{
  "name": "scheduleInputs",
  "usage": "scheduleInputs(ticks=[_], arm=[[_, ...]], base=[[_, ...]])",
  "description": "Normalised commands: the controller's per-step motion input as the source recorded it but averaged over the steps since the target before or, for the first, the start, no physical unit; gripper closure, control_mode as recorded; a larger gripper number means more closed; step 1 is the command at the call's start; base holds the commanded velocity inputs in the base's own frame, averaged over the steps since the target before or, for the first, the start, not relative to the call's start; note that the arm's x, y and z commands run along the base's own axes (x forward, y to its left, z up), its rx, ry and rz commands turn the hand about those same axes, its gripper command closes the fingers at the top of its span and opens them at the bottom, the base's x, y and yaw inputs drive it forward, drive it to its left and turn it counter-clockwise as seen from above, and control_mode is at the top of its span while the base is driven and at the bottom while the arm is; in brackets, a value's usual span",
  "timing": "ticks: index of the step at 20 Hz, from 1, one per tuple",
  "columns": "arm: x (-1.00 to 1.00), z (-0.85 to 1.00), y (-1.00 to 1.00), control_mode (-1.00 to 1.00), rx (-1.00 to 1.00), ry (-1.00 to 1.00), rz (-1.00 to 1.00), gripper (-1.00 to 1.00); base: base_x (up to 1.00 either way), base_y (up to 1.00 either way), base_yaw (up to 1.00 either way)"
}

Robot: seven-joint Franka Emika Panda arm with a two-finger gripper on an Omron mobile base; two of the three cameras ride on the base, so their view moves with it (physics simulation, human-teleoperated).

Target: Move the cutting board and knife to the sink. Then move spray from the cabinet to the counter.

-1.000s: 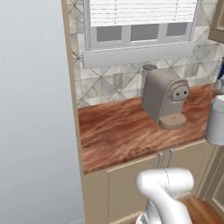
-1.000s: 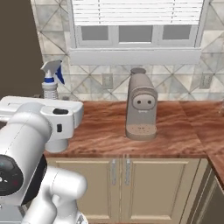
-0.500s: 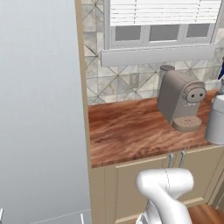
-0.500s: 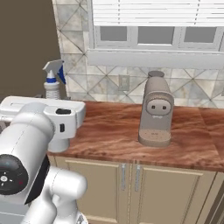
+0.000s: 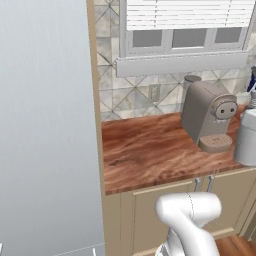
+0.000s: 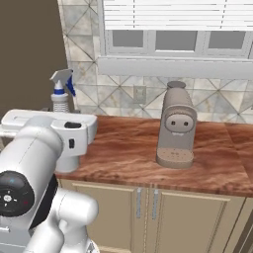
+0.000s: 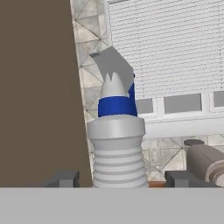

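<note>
Reddish-brown wood-grain counter (image 5: 150, 150) runs along a wall of grey and cream patterned tiles, above beige panelled cabinet doors (image 6: 197, 220). A window with white slatted blinds (image 6: 178, 15) sits over the counter in both base views. A tall, flat grey panel (image 5: 47, 125) fills the left side of the left base view.

A grey-brown coffee machine (image 6: 175, 126) with a rounded front stands upright on the counter, close to the tiled wall.

The small pale-grey spray bottle (image 7: 116, 148), with its ribbed body, blue collar and white trigger nozzle, stands upright between the two dark fingertips of the gripper (image 7: 120, 178). In the hand view one fingertip (image 7: 65, 178) sits to the left of the bottle's body and the other to its right, at about the same height. Whether the pads actually press on the bottle cannot be told, since the grey band cuts off the lower part.

In the right base view the spray bottle's nozzle rises just above and behind the white hand of the arm (image 6: 49, 131), above the left part of the counter, well to the left of the coffee machine. Whether its base rests on the counter is hidden.

In the left base view the bottle's blue and white top peeks in at the right edge.
</note>
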Motion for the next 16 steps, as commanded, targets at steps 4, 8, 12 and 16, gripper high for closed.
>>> scheduleInputs(ticks=[4, 8, 12, 16], arm=[[0.20, -0.48, 0.22, -1.00, -0.03, 0.00, 0.03, 1.00], [0.11, -0.39, 0.16, -1.00, 0.00, -0.11, 0.01, 1.00], [0.21, -0.57, 0.17, -1.00, 0.04, -0.05, 0.01, 1.00], [0.28, -0.63, 0.33, -1.00, 0.11, -0.11, 0.00, 1.00]], base=[[0.00, 0.00, 0.00], [0.00, 0.00, 0.00], [0.00, 0.00, 0.00], [0.00, 0.00, 0.00]])
